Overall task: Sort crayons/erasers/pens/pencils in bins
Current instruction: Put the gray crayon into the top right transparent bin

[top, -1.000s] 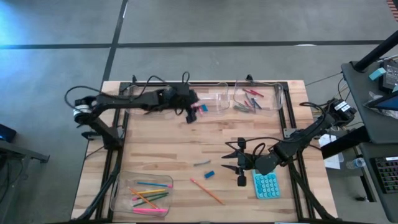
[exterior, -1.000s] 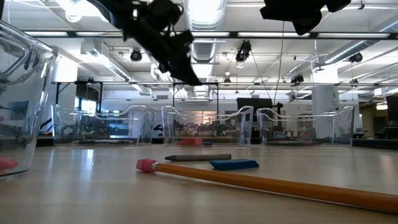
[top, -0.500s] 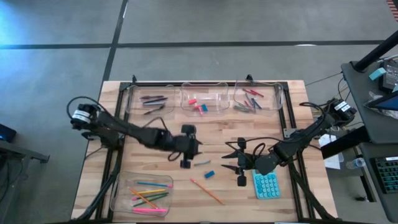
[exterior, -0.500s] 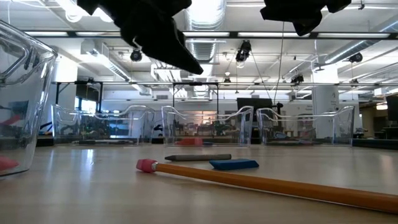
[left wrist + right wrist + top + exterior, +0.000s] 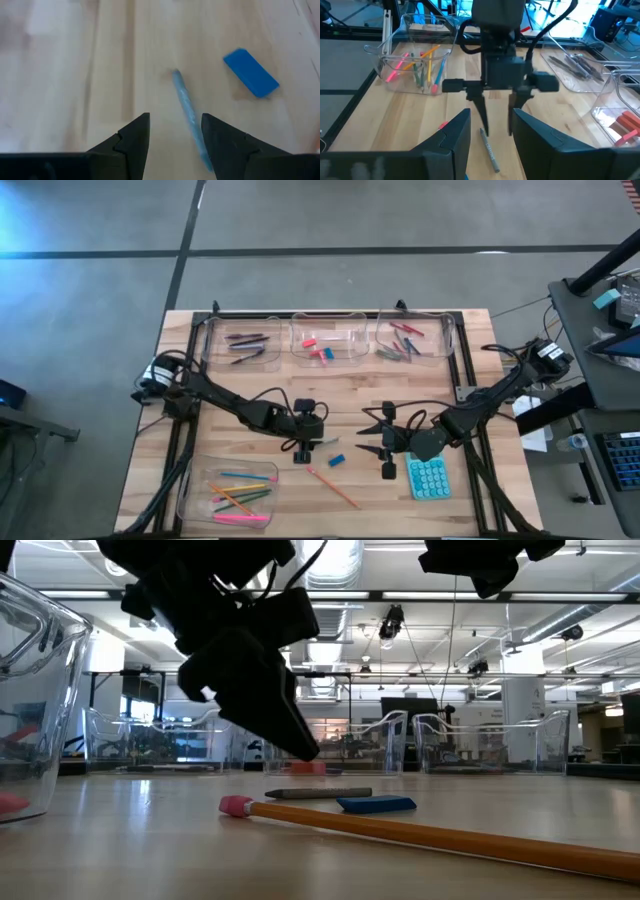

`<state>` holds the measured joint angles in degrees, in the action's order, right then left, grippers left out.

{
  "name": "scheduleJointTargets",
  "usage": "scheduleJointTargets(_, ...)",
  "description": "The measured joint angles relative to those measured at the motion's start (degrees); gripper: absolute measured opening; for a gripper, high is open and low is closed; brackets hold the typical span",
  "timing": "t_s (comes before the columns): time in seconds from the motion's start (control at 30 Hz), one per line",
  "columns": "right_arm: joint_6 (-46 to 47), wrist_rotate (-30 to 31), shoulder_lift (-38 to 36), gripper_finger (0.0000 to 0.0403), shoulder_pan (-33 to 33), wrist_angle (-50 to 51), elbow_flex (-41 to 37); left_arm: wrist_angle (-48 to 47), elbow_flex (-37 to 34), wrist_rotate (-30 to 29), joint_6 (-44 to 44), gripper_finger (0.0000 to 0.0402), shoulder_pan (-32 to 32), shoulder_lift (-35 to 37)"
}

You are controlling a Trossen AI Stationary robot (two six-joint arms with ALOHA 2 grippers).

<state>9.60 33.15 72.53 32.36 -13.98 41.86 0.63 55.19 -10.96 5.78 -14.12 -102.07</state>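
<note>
Left gripper spread, above grey crayon; shift right to straddle it (blue eraser near), then lower, pinch mid-length. Right gripper waits, part open, empty.

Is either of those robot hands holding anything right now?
No. The left hand hangs open just above the short grey-green crayon on the wooden table, not gripping it. The right hand waits empty near the teal calculator.

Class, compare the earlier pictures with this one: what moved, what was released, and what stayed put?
The left gripper left the middle bin, dropped a pink eraser there, and came down open over the grey crayon. The right gripper, blue eraser and orange pencil stayed put.
</note>
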Motion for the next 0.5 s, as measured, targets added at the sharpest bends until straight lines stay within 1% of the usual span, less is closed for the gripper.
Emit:
scheduleJointTargets(0.07,0.0,0.0,0.0,0.0134,0.0,0.0,0.0,-0.2,-0.1,1.6,1.8,0.0164,-0.1,-0.7)
scheduleJointTargets(0.3,0.0,0.0,0.0,0.0134,0.0,0.0,-0.3,-3.4,-0.4,2.1,4.5,0.0164,-0.6,-1.6)
scheduleJointTargets(0.5,0.0,0.0,0.0,0.0134,0.0,0.0,-0.3,-3.6,-0.9,2.1,5.9,0.0164,-0.8,-1.6)
